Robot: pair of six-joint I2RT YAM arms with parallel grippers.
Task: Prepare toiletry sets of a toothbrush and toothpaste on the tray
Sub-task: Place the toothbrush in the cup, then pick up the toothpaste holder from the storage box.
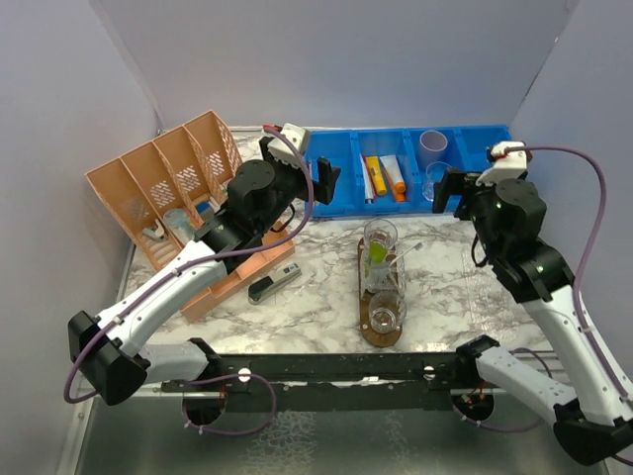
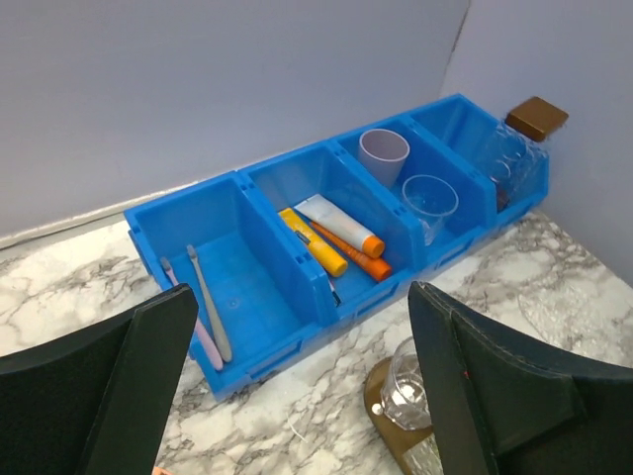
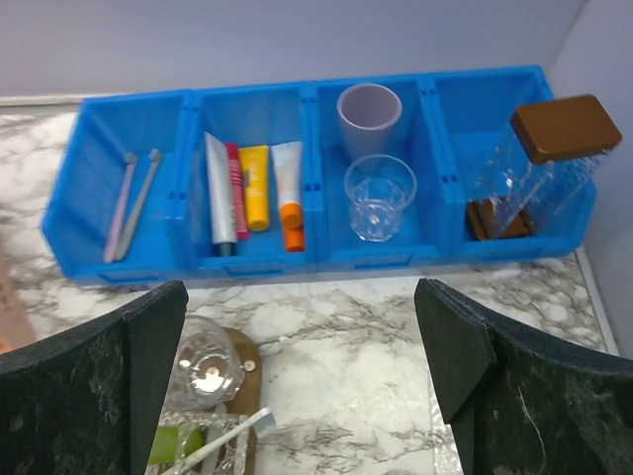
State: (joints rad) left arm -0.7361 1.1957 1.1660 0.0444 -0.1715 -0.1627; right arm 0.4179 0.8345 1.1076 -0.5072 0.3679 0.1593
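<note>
The dark brown tray (image 1: 379, 339) lies on the marble table between the arms. Three clear tumblers stand on it in a row: the far one (image 1: 380, 236) looks empty, the middle one (image 1: 384, 269) holds a lime green tube and a pale toothbrush (image 1: 409, 252), and the near one (image 1: 386, 315) is unclear. My left gripper (image 1: 326, 178) is open and empty above the table by the blue bin. My right gripper (image 1: 450, 193) is open and empty, hovering right of the tray's far end. The right wrist view shows the far tumbler (image 3: 203, 371), the green tube (image 3: 163, 445) and the toothbrush (image 3: 223, 435).
The blue compartmented bin (image 1: 341, 203) stands at the back with toothbrushes (image 2: 203, 307), tubes (image 2: 336, 237), a lilac cup (image 3: 369, 114), a clear cup (image 3: 380, 196) and a brown-lidded clear box (image 3: 554, 148). The orange divided basket (image 1: 168, 188) stands left. A small black object (image 1: 274, 284) lies left of the tray.
</note>
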